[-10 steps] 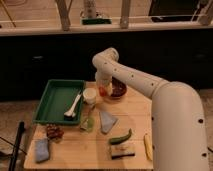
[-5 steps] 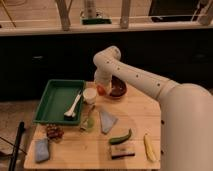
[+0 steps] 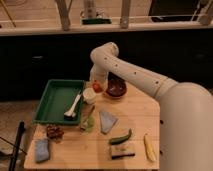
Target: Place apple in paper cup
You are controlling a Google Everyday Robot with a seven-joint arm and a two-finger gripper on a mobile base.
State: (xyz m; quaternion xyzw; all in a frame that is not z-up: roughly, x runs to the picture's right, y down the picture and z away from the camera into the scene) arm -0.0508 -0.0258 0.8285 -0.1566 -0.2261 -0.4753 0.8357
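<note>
The apple [image 3: 97,86] is a small red fruit at the tip of my gripper [image 3: 97,84], at the back of the wooden table. The gripper hangs from the white arm that reaches in from the right, and it appears shut on the apple. The paper cup [image 3: 89,95] is cream-white and stands upright just left of and below the apple, next to the green tray's right edge. The apple is well above the height of the cup's rim, beside its far right edge and not inside it.
A dark red-brown bowl [image 3: 116,90] stands right of the apple. The green tray [image 3: 52,100] holds a white utensil [image 3: 73,106]. In front lie a green tool [image 3: 89,121], grey cloth [image 3: 106,121], green pepper [image 3: 120,137], sponge [image 3: 122,150], banana [image 3: 149,147], blue cloth [image 3: 42,149] and a red-brown snack [image 3: 54,132].
The gripper with the apple has shifted slightly left, from near the bowl toward the cup's rim. The cup and other things have not moved.
</note>
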